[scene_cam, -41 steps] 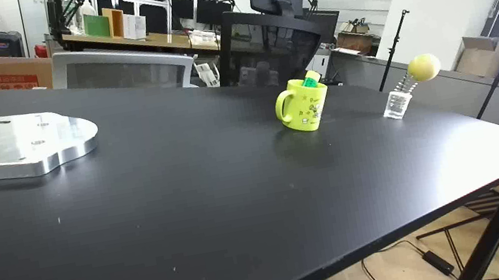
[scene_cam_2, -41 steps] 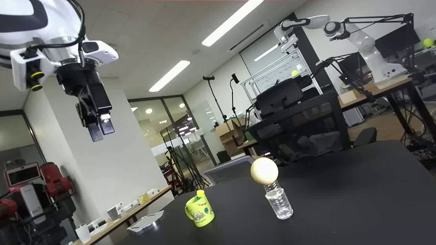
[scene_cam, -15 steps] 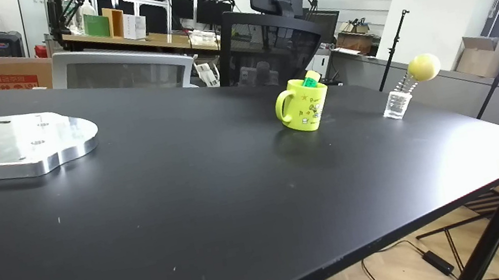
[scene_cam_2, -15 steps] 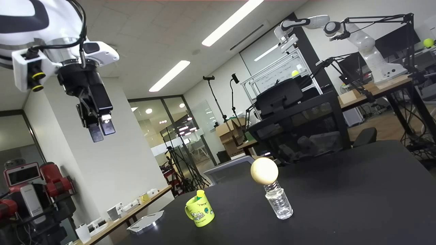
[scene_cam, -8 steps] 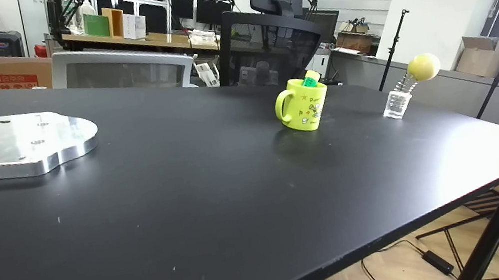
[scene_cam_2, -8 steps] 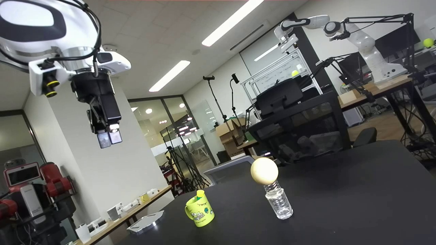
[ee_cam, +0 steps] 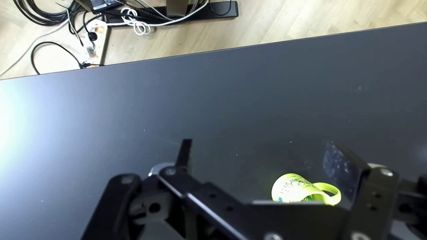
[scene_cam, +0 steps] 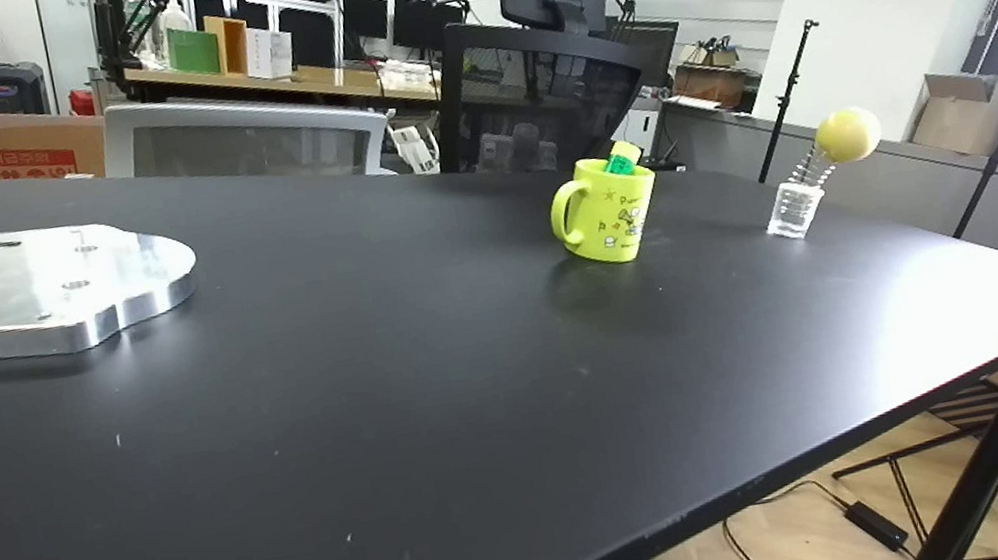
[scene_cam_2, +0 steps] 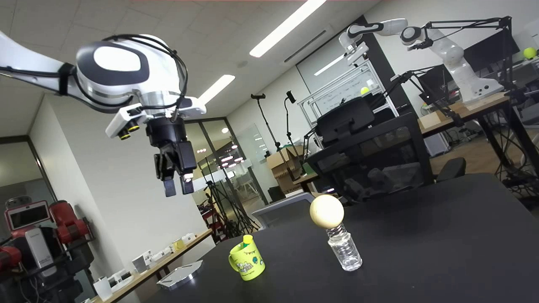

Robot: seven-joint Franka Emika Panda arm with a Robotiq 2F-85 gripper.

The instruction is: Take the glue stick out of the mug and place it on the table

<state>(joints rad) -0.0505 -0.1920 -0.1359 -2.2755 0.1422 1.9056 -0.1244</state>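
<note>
The lime-yellow mug stands upright on the black table, and in an exterior view too. The glue stick leans inside it. Its yellow cap and green body stick out above the rim in both exterior views. My gripper is open and empty, in the air well above the mug. In the wrist view my gripper has its fingers wide apart. The mug shows low between them, nearer the right finger, and part of the green glue stick shows in its mouth. The gripper's body hides the rest.
A clear bottle with a spring and a pale yellow ball on top stands near the mug. A silver metal plate lies on the table. Chairs stand behind the table. The table's far edge shows in the wrist view.
In an exterior view the arm has moved right and down from the upper left, and its fingers show wider apart. The gripper now enters at another view's top right. Mug and glue stick have not moved.
</note>
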